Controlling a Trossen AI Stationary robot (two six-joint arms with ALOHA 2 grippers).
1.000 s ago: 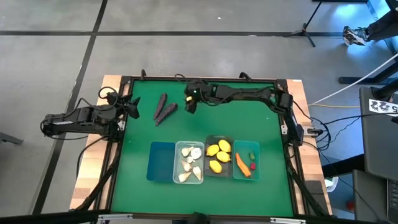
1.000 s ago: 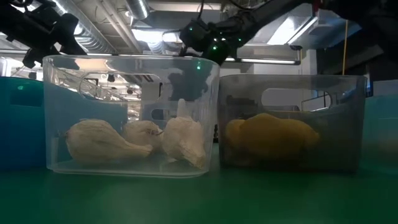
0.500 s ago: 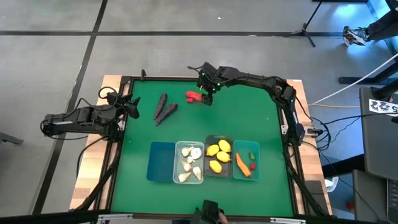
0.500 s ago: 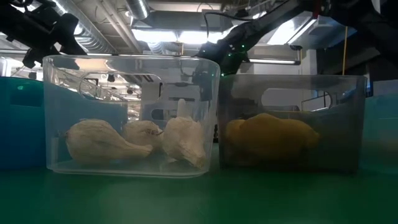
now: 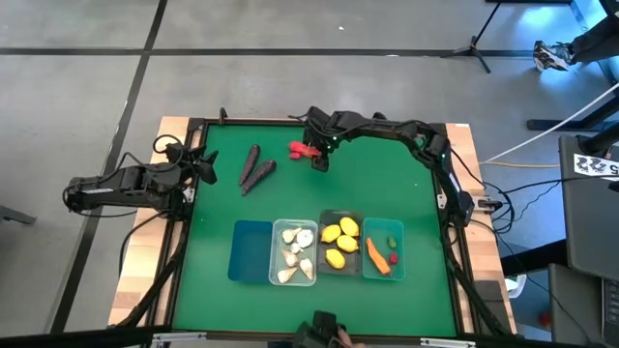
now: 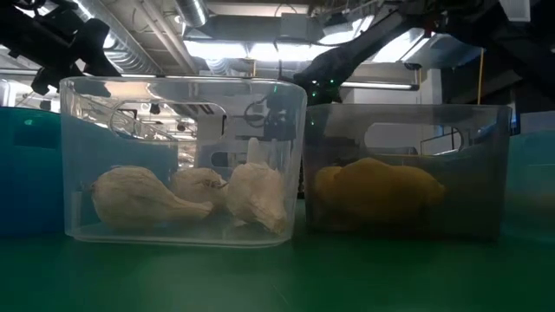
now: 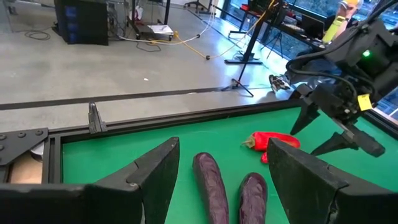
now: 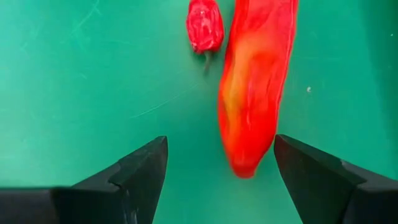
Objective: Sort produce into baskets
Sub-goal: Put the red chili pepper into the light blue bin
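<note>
In the middle of the high view, the green bench (image 5: pixel 406 208) carries a row of four bins along its near side: a blue bin (image 5: pixel 251 251), a clear bin (image 5: pixel 294 252), a dark grey bin (image 5: pixel 340 242) and a teal bin (image 5: pixel 382 247), set side by side and touching. The right arm (image 5: pixel 387 128) reaches along the far edge of the bench, and its end effector (image 5: pixel 318 155) stands with fingers spread just above the surface, the long red pepper (image 8: pixel 254 81) lying between and just ahead of the open fingers, not gripped. A smaller red pepper (image 8: pixel 204 26) lies just beside it on the green surface. The left arm (image 5: pixel 126 184) rests at the left edge of the bench, its end effector (image 7: pixel 221 186) also spread and empty, facing two dark purple eggplants (image 5: pixel 256 168) that lie side by side on the far left part of the bench. The clear bin holds garlic bulbs (image 6: pixel 182 198); the grey bin holds yellow lemons (image 5: pixel 339 239); the teal bin holds an orange carrot (image 5: pixel 376 255) and small red pieces (image 5: pixel 392 249). Nothing is visible inside the blue bin.
</note>
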